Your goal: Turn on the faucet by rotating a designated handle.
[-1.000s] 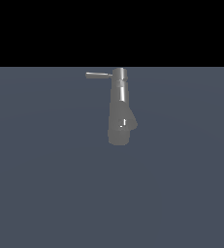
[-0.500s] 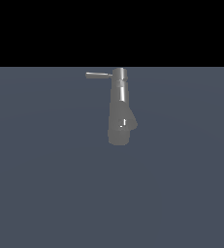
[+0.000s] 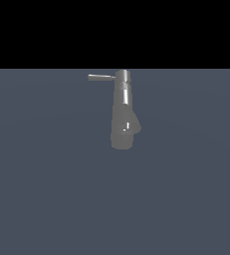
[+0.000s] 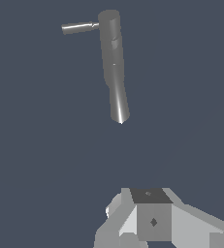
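Observation:
The faucet (image 3: pixel 123 112) is a grey metallic upright column with a darker rounded lump at its foot, standing on the flat blue-grey floor. Its handle (image 3: pixel 101 77), a thin light-grey rod, sticks out level from the column's top toward the exterior view's left. The wrist view shows the faucet (image 4: pixel 114 68) and the handle (image 4: pixel 78 27) at a distance, with bare floor between them and my gripper (image 4: pixel 151 196). Only the gripper's grey and white tip shows at the picture's edge, touching nothing. The arm and gripper do not appear in the exterior view.
A flat blue-grey floor (image 3: pixel 47 189) surrounds the faucet on all sides, and black background lies beyond its far edge.

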{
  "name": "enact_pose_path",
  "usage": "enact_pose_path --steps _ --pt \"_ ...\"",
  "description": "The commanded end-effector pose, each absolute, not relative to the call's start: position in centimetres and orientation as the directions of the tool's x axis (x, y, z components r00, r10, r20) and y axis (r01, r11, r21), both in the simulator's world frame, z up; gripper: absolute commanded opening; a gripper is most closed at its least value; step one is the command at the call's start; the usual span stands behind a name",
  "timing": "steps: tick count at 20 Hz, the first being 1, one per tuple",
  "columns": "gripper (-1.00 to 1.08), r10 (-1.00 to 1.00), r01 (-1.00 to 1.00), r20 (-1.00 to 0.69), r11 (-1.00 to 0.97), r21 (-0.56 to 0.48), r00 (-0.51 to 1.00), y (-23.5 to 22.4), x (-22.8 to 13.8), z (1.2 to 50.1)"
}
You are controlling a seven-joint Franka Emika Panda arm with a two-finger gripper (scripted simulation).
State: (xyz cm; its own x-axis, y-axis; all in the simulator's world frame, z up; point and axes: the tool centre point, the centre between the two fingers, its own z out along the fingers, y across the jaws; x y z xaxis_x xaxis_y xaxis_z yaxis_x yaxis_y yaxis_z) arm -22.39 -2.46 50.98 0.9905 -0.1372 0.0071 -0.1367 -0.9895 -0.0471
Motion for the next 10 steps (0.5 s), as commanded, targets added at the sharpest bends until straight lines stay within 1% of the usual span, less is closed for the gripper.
enact_pose_path --steps 1,10 --pt "-1.0 -0.173 -0.172 0.001 -0.984 -0.055 0.985 -2.4 -21.3 50.9" --pt "-1.0 -0.358 -0.36 -0.036 -0.929 -0.082 0.933 -1.7 -15.5 49.9"
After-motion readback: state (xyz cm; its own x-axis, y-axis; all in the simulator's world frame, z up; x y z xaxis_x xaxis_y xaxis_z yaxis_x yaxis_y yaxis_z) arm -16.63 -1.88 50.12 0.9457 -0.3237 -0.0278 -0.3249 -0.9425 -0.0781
